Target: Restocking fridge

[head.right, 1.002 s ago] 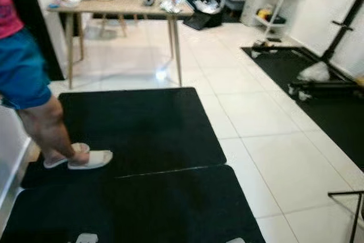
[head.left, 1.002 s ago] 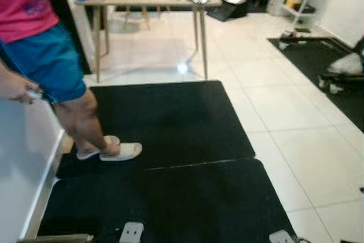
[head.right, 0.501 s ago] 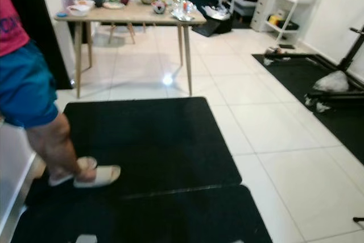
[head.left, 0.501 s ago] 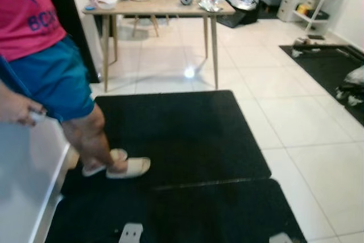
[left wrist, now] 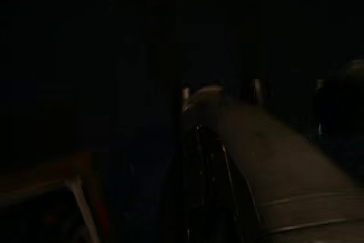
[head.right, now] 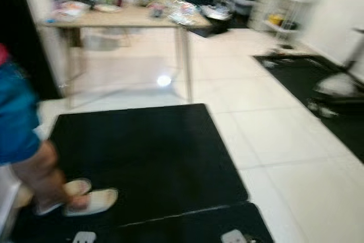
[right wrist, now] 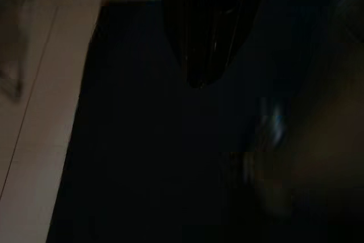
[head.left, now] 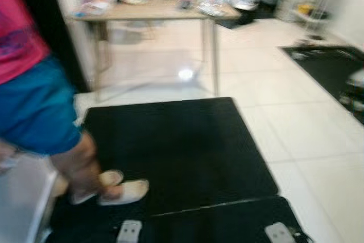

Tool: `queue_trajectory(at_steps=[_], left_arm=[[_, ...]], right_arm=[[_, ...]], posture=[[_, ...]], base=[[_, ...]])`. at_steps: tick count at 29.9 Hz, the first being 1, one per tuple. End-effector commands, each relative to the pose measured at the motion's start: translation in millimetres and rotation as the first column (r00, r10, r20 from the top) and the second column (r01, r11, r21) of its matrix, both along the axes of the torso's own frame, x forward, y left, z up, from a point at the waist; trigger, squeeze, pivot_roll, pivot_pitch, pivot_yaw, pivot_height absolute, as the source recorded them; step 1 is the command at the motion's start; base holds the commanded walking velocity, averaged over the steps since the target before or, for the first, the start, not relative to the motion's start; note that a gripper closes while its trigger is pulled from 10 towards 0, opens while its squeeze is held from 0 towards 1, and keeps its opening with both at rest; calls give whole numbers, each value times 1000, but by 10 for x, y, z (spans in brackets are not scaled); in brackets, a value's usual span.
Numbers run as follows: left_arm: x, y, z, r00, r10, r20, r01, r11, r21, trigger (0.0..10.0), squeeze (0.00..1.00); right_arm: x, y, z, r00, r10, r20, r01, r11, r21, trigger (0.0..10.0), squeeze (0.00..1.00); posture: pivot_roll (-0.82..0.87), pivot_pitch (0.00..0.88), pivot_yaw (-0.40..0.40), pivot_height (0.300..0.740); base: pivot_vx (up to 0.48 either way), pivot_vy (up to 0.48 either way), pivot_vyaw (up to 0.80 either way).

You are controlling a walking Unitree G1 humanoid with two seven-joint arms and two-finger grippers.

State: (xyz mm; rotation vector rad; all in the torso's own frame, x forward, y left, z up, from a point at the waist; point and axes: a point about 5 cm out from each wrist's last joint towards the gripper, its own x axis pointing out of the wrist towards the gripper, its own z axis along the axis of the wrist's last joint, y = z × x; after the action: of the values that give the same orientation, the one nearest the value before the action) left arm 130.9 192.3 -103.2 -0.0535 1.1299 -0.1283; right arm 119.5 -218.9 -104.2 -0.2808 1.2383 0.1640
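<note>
No fridge items can be made out in the blurred head views. My right gripper (right wrist: pixel 198 81) hangs idle above a black floor mat (right wrist: pixel 142 157), its two black fingers pressed together with nothing between them. My left gripper (left wrist: pixel 200 152) hangs in deep shade, a dark shape beside a grey rounded limb. At the lower left stands a white panel (head.left: pixel 20 203), and a person (head.left: pixel 34 112) in a pink top and blue shorts is right beside it.
The person's white slippers (head.left: pixel 122 193) rest on the black mat (head.left: pixel 170 146) ahead of my feet (head.left: pixel 129 231). A wooden table (head.left: pixel 153 9) loaded with several items stands beyond the mat. White tiles lie to the right, then dark equipment (head.right: pixel 335 89) and white shelves (head.right: pixel 284 4).
The whole picture has shifted and blurred, so the camera has moved. The person stays at the left by the white panel, with the slippers showing lower in the frame.
</note>
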Motion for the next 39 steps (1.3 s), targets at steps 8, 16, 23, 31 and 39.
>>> queue_trajectory(at_steps=[8,16,23,31,39], left_arm=[[-54,-43,-24,1000,-7,-23,7,1000,-8,10000,0],[-53,-38,-23,1000,-9,-25,9,1000,-7,10000,0],[-51,-24,-21,1000,-5,-24,5,1000,-4,10000,0],[-38,-27,-17,1000,-2,-18,2,1000,-6,10000,0],[-31,-30,-15,1000,-1,-10,1,1000,0,10000,0]], right_arm=[[49,-62,27,1000,-7,15,7,1000,-20,10000,0],[49,-60,27,1000,-7,13,7,1000,-19,10000,0],[53,-47,25,1000,-6,14,7,1000,-17,10000,0],[66,-49,30,999,-17,27,18,1000,-19,10000,0],[74,-62,35,1000,-4,30,5,1000,-31,10000,0]], posture=[[-1,0,-27,740],[2,0,-24,740],[5,0,-27,740],[13,0,-14,740],[17,0,-22,740]], base=[[480,0,0],[480,0,0],[480,0,0],[480,0,0],[480,0,0]])
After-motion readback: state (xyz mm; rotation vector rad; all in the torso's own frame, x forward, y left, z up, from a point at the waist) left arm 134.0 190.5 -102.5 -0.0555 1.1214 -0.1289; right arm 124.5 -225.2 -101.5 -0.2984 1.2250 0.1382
